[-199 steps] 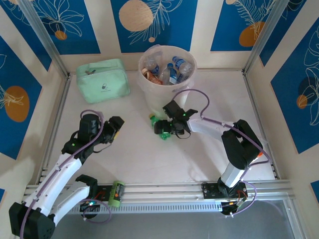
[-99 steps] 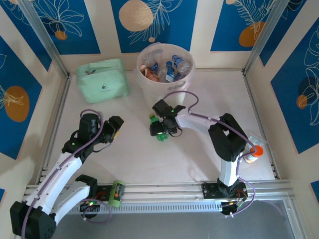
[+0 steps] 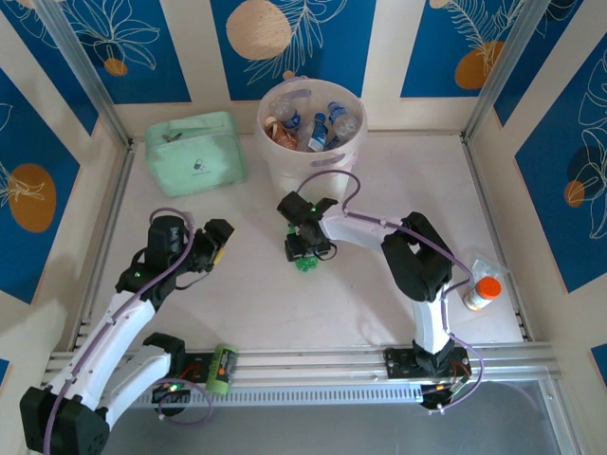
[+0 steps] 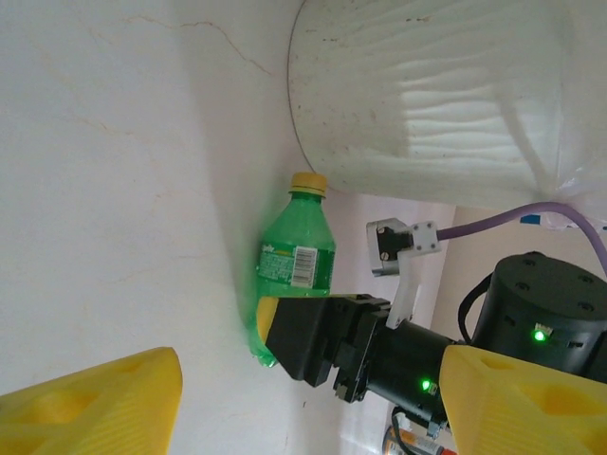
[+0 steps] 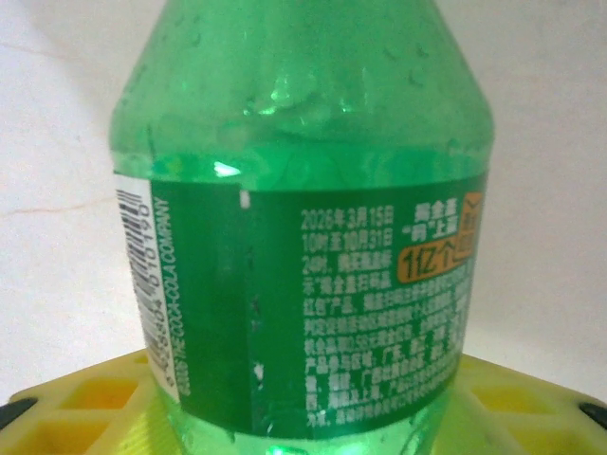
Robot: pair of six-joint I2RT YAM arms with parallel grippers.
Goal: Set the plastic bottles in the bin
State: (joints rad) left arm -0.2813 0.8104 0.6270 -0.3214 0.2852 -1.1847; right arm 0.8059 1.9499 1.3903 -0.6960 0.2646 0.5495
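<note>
Right gripper [image 3: 303, 254] straddles the green plastic bottle with a yellow cap [image 4: 296, 256], perhaps not yet pinching it. The white ribbed bin [image 3: 285, 175] stands just beyond. Left gripper [image 3: 214, 246] gapes wide.

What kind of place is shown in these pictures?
Probably a robot test cell in a lab, not a home: robot arms bolted to a metal rail, aluminium frame posts at the corners, and printed blue panels closing in a white table.
</note>
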